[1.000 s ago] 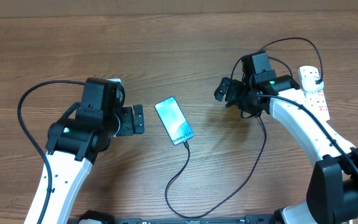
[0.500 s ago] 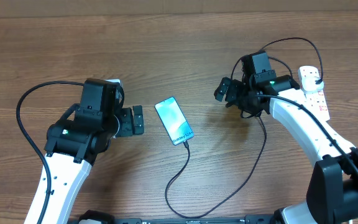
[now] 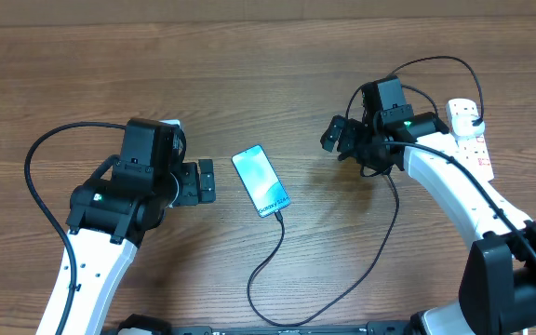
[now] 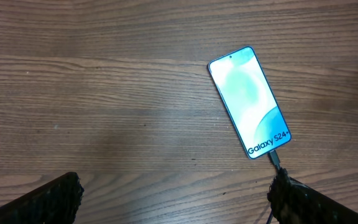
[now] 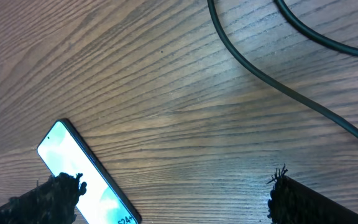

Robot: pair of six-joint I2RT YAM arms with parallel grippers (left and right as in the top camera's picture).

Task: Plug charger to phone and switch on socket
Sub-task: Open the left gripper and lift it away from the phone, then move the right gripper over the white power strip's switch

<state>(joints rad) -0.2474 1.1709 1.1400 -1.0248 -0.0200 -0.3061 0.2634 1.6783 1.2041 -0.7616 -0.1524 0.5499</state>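
Overhead: phone (image 3: pixel 261 180) lies flat near the centre of the wooden table (image 3: pixel 249 74), screen up and lit cyan, long axis running roughly 11 to 5 o'clock; nothing is touching it but the lead.

Charger (image 3: pixel 251 287) cable leaves the phone's 5 o'clock end, drops toward 6, loops along the near edge, then climbs toward 2 under the right arm; in the left wrist view the connector tip (image 4: pixel 276 160) sits against the phone's (image 4: pixel 249 102) bottom edge just past the "Galaxy S24+" text and looks seated.

Socket (image 3: pixel 477 149) is the white strip at the table's 3 o'clock side, behind the right arm; a white plug (image 3: pixel 473 117) sits in its 12 o'clock end; the red switches are too small for me to tell on or off.

Left gripper (image 3: pixel 208 179) is at the phone's 9 o'clock, well above the table and not touching the phone, fingers spread wide and holding nothing; the left wrist view confirms it, one fingertip in each bottom corner with bare wood between them (image 4: pixel 176 200).

Right gripper (image 3: pixel 338 138) is at the phone's 2 o'clock, well apart from it, also spread wide and empty; its wrist view shows the phone (image 5: pixel 86 174) at 7 o'clock and a dark cable (image 5: pixel 260 76) crossing at 1 o'clock; I can't tell if that one is the charger.
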